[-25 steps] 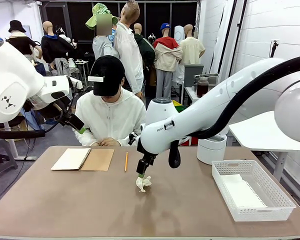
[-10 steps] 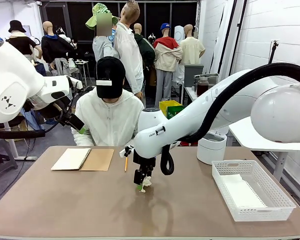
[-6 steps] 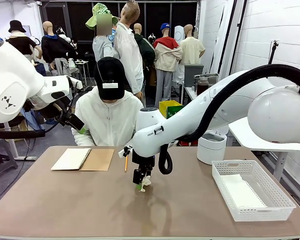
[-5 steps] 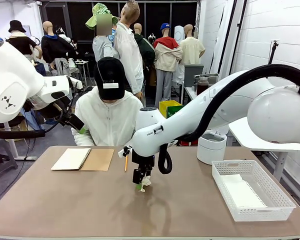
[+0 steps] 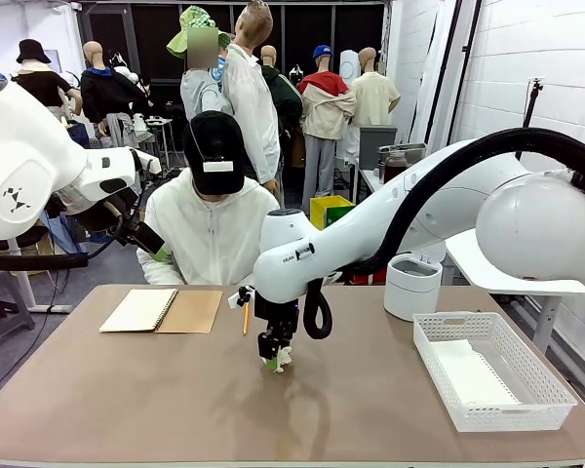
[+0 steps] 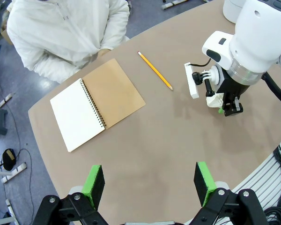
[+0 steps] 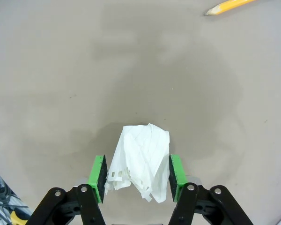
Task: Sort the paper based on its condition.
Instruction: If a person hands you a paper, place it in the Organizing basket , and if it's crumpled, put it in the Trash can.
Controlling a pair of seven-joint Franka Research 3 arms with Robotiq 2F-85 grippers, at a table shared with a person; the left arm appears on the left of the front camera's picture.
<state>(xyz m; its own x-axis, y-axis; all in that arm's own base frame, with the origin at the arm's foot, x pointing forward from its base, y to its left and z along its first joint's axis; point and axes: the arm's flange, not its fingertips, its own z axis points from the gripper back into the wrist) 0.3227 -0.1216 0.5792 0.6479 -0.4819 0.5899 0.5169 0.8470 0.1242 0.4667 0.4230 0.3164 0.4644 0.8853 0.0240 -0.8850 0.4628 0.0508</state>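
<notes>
At mid-table, the right gripper [image 7: 136, 177] stands low over a crumpled paper [image 7: 140, 161], its green pads [image 7: 99, 178] set on either side of the wad and apparently just touching it; whether the squeeze is firm yet is hard to judge from the wrist view. The wad sits near the middle of the brown table [image 5: 127, 390], a little nearer than the pencil [image 5: 245, 315] and well left of the white basket [image 5: 492, 370], where a flat sheet [image 5: 473, 375] already lies. To do this step well, the jaws should close fully on the bulk of the crumple, not its ragged lower edge, before any lift, which should go straight up so the paper does not drag. The left gripper [image 6: 150, 180] hangs high over the far left side with its fingers wide apart and empty, above the open notebook [image 6: 96, 103].
</notes>
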